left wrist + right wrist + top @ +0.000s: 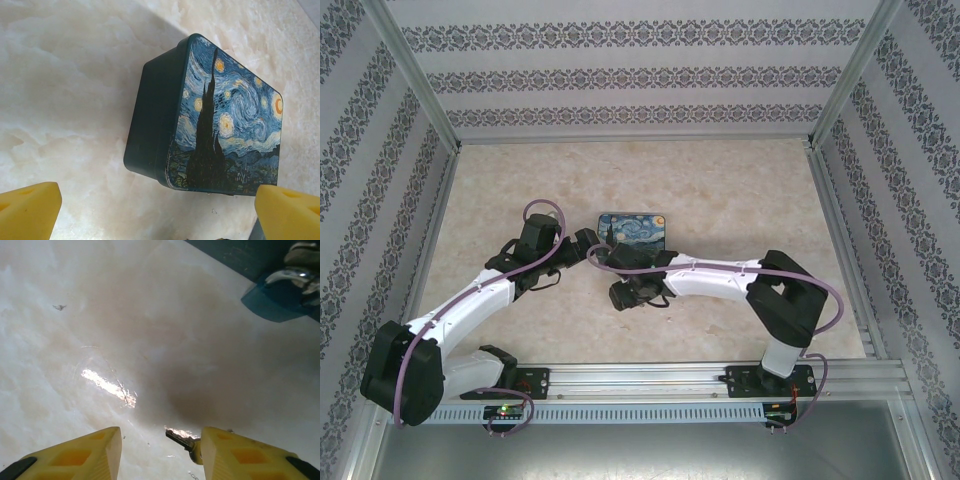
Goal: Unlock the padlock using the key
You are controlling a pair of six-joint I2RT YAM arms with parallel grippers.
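My left gripper stands wide open and empty, with the box lying on the table just ahead of its fingers. My right gripper is half open, low over the table. The key lies on the table, partly hidden behind one finger, not pinched. The padlock is at the box's side wall, ahead of that gripper and partly cut off.

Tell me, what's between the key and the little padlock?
Just bare table from the key to the padlock, in the right wrist view.
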